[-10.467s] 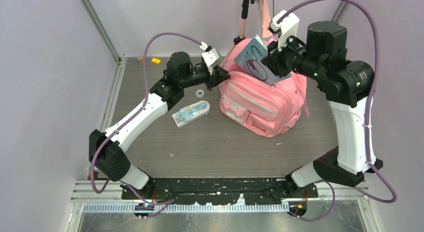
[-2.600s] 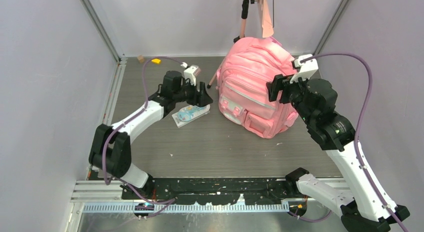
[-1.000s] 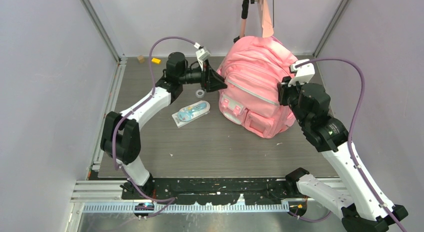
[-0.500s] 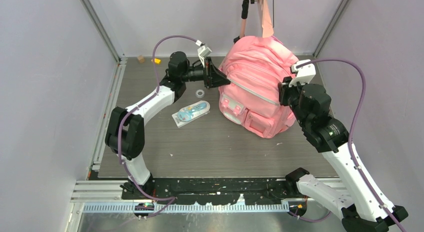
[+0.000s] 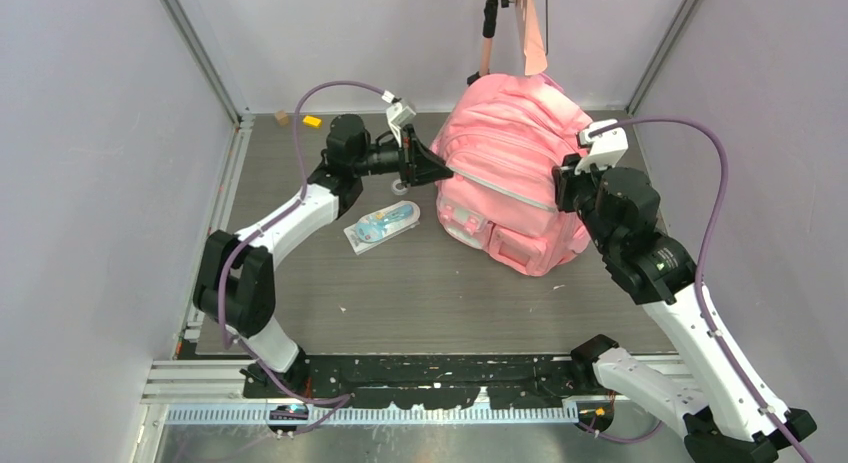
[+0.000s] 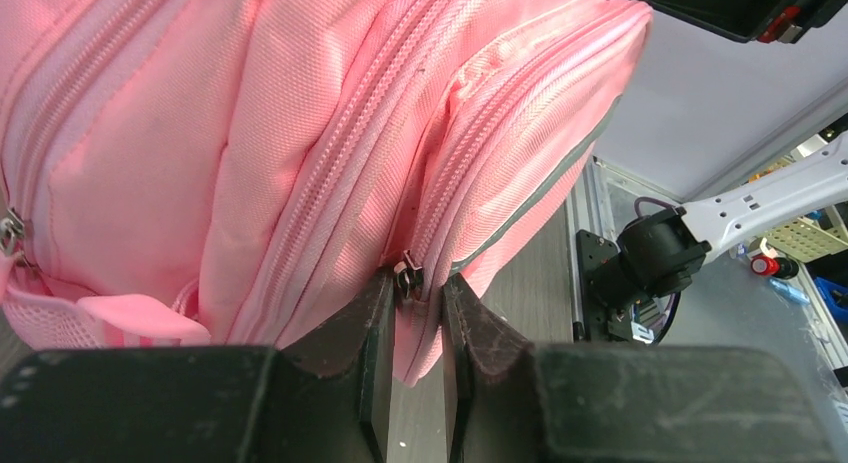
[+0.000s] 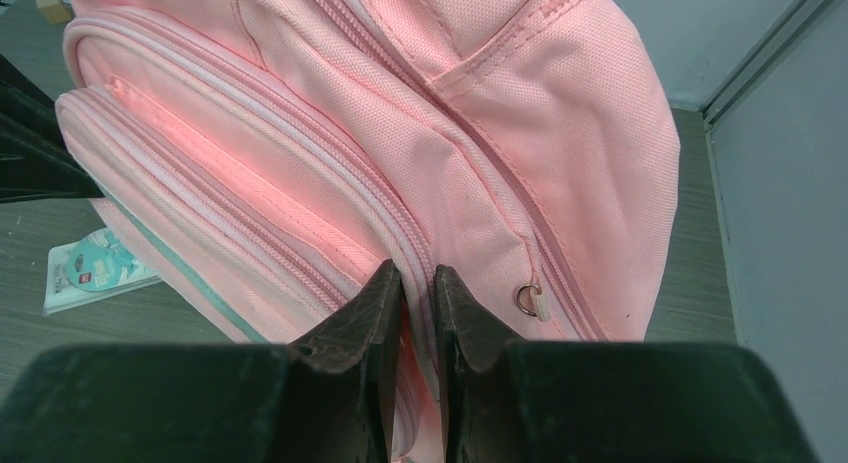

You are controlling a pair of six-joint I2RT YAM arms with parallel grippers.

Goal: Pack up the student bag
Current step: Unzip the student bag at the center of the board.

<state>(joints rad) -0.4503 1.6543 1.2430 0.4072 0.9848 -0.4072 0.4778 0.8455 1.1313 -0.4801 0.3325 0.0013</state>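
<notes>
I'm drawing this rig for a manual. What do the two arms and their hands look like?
Both arms have white link shells with black joints and bases. A purple cable loops from each arm to a small white camera block at the wrist. The left hand and right hand each have two black, wedge-shaped fingers.

Both arms reach forward, left fingers (image 6: pixel 375 328) and right fingers (image 7: pixel 380 318) each narrowed to a slit.
</notes>
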